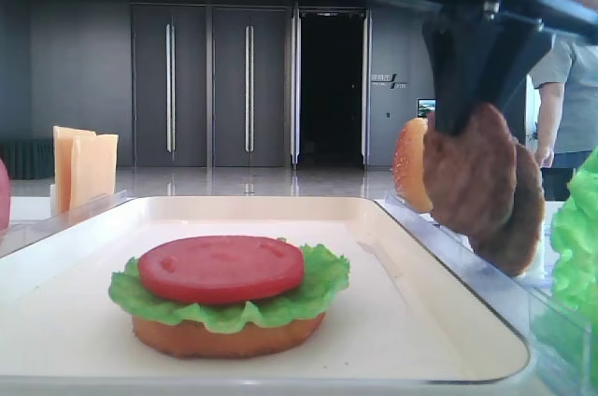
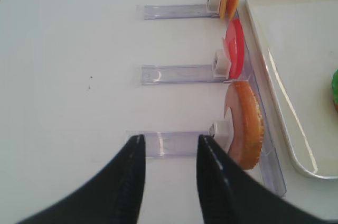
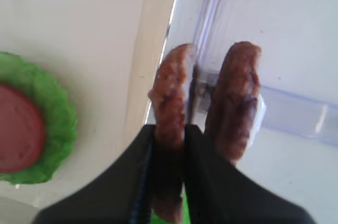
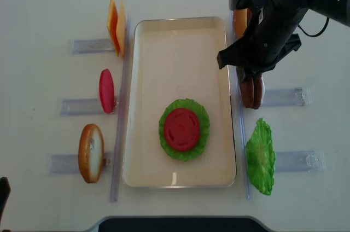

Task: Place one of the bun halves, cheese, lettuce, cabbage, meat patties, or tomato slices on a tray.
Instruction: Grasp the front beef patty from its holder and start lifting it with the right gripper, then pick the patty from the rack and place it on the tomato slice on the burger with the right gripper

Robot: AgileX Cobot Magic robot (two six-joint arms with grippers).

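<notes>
One of two meat patties stands on edge in a clear rack just right of the tray (image 4: 180, 29). My right gripper (image 3: 170, 129) is shut on the patty nearer the tray (image 3: 169, 92), seen also from the low view (image 1: 467, 176). The other patty (image 3: 237, 102) stands free beside it. On the tray lies a flat bun half (image 1: 229, 338) with lettuce (image 1: 322, 289) and a tomato slice (image 1: 221, 268) stacked on it. My left gripper (image 2: 169, 142) hangs open over the bare table, left of a bun half (image 2: 245, 123) in its rack.
Left of the tray, clear racks hold cheese (image 4: 115, 27), a tomato slice (image 4: 106, 90) and a bun half (image 4: 91, 152). Right of it are a domed bun half (image 4: 239, 21) and a lettuce leaf (image 4: 261, 156). A person (image 1: 570, 69) stands behind the table.
</notes>
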